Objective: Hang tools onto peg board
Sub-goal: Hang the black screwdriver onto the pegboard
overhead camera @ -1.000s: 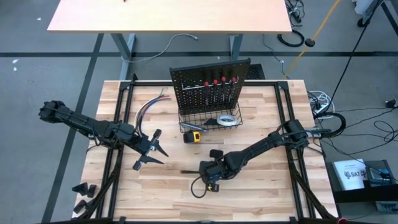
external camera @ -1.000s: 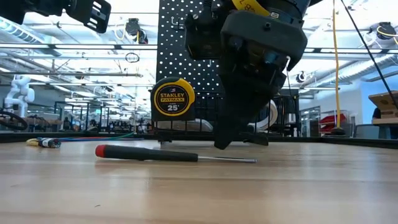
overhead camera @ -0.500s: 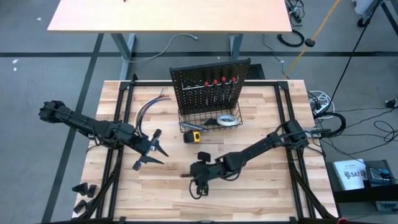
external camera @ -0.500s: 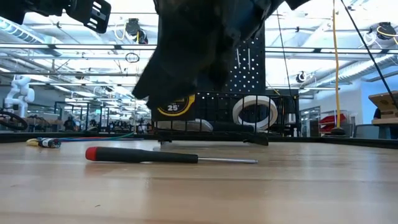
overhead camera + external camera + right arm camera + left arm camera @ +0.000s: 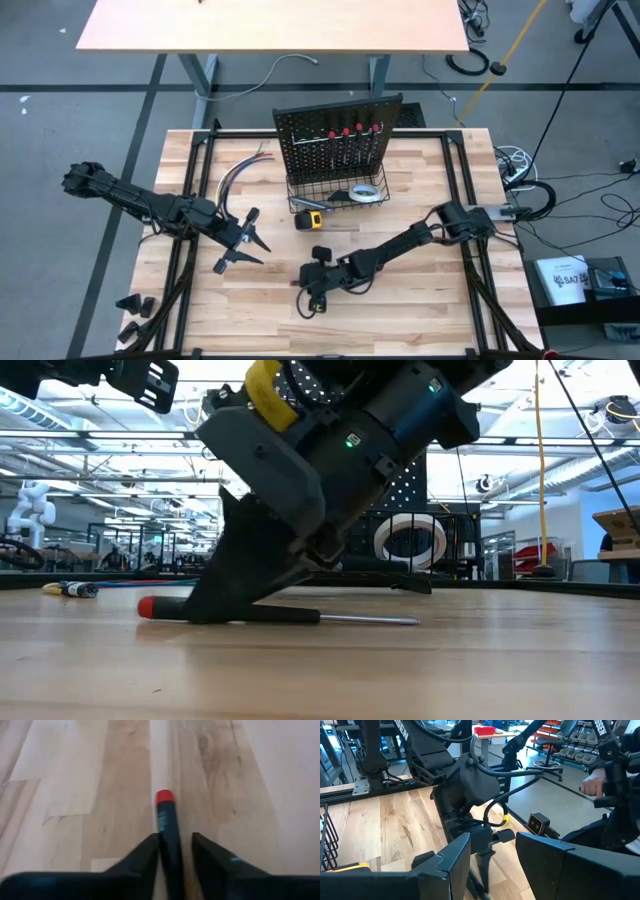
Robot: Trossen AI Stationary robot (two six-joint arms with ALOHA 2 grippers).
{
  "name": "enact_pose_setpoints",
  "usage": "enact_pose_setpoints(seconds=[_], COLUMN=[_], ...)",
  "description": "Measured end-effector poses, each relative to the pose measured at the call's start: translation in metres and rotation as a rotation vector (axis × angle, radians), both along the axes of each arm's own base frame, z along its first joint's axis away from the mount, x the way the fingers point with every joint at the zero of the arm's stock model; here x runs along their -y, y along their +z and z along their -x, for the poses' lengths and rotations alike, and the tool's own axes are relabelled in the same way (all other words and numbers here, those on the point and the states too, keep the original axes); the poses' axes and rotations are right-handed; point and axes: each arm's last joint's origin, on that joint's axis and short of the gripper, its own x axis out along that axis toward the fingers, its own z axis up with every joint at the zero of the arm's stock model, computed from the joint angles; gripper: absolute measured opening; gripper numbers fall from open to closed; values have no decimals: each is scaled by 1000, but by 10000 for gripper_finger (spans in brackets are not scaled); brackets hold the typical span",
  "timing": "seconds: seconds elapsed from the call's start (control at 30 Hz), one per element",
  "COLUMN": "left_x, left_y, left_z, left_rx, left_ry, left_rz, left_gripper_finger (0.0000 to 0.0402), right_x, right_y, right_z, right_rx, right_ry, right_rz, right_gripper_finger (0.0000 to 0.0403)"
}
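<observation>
your right gripper (image 5: 176, 851) has slid to the left and dropped over the last loose screwdriver (image 5: 167, 827), fingers either side of its handle, not clearly clamped. four hang on the peg board (image 5: 335, 140). left gripper (image 5: 245, 245) waits half open near the left edge.

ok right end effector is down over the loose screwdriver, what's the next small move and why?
Probably close the right end effector on the screwdriver, then lift. The wrist view shows the dark handle lying between the two fingers, red end ahead, with slight gaps on both sides, so it looks straddled rather than clamped. It lies flat on the table.
</observation>
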Motion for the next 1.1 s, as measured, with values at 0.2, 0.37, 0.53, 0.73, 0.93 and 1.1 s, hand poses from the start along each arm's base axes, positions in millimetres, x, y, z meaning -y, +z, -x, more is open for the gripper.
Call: enact_pose_setpoints(seconds=[0.2,0.37,0.53,0.73,0.93,1.1], left_x=[0,0,0,0,1,4], left_y=[0,0,2,3,8,8], left_z=[0,0,0,-1,-1,0], left_rx=[0,5,19,35,84,83], left_ry=[0,0,-1,-1,-9,-27], left_rz=[-2,-2,-1,4,19,16], left_gripper_finger=[165,165,165,165,164,146], right_x=[1,0,1,7,7,10], right_y=[7,35,92,143,181,192], right_z=[0,-2,-2,5,2,0], right_rx=[7,37,199,362,616,712], right_ry=[6,28,35,-2,8,20], right_rz=[6,62,95,180,200,243], right_gripper_finger=[34,34,34,34,34,34])
